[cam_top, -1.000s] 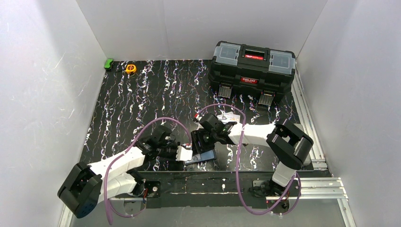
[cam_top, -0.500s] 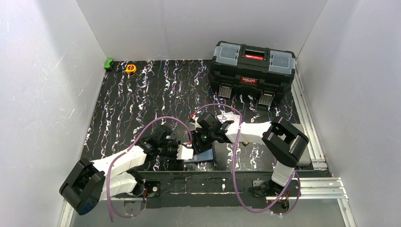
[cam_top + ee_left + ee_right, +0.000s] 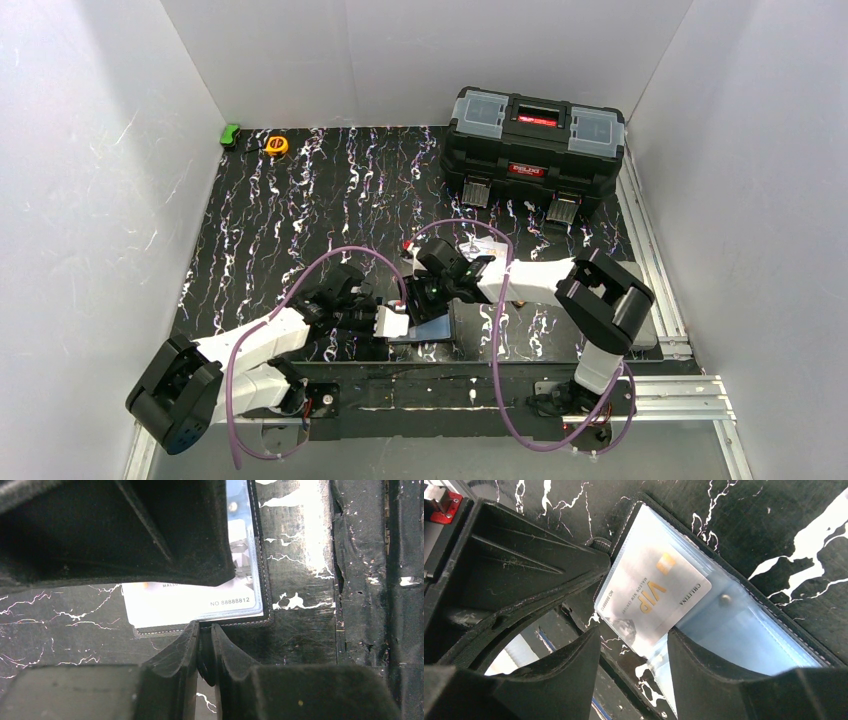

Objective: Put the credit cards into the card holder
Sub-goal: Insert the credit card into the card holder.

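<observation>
Insertion step, by the look of it: feeding one card into a sleeve was judged to be the job in hand, and the card wasn't seated yet.

From the top view, the card holder (image 3: 437,327) was seen lying open right under the right gripper (image 3: 428,297). The left gripper (image 3: 392,322) was touching its edge from the opposite side. Not much more could be made out from up there tbh.

From the left wrist view, the left jaws were clenched nearly tight with their tips right on the holder's stitched black rim. That was taken as pinching it there to stop it sliding. Just past the tips, a silver-white card (image 3: 190,605) with a printed number was seen, half covered by the right arm's finger.

From the right wrist view, the right jaws were spread apart with the card's near end lying in the gap; no grip on it could be made out. The card, silver with gold VIP lettering and a small gold square, was sat askew. Part of it looked to be under bluish clear plastic, and the rest stuck out beside a snap stud (image 3: 724,598). Next, a straight nudge along the sleeve was probably called for, with the holder pinned so nothing buckles.
</observation>
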Tool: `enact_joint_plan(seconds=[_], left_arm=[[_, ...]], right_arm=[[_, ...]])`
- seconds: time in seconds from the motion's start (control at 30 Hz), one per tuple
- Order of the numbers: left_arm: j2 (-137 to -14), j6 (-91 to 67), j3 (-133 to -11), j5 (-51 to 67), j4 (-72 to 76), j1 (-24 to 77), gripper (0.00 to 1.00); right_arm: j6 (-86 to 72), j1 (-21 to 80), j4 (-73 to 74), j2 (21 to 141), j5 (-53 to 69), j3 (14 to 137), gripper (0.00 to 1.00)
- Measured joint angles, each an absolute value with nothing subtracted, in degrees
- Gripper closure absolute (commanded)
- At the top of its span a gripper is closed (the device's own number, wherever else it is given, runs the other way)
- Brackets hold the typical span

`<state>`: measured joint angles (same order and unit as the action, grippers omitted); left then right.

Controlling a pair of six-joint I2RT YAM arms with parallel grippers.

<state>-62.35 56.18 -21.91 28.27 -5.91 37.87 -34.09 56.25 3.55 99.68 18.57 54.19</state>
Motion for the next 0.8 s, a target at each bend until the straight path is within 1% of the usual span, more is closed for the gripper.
enact_joint_plan(seconds=[0.13,0.5,0.8], left_arm=[[-62.35,56.16,-21.91,28.29,-5.98,37.87,0.97],[-62.39,56.62,-22.50,28.23,-7.49,37.67,0.97],[-62.83,56.36,-23.11,28.23,-8.21,37.60,0.97]], right_arm=[[-34.24,55.88,3.03,99.61,19.07,54.11,0.43],[-32.73,54.78,1.15,102.08,25.36,55.11,0.44],[-31.92,54.37,1.19,102.19,27.24,55.27,0.40]])
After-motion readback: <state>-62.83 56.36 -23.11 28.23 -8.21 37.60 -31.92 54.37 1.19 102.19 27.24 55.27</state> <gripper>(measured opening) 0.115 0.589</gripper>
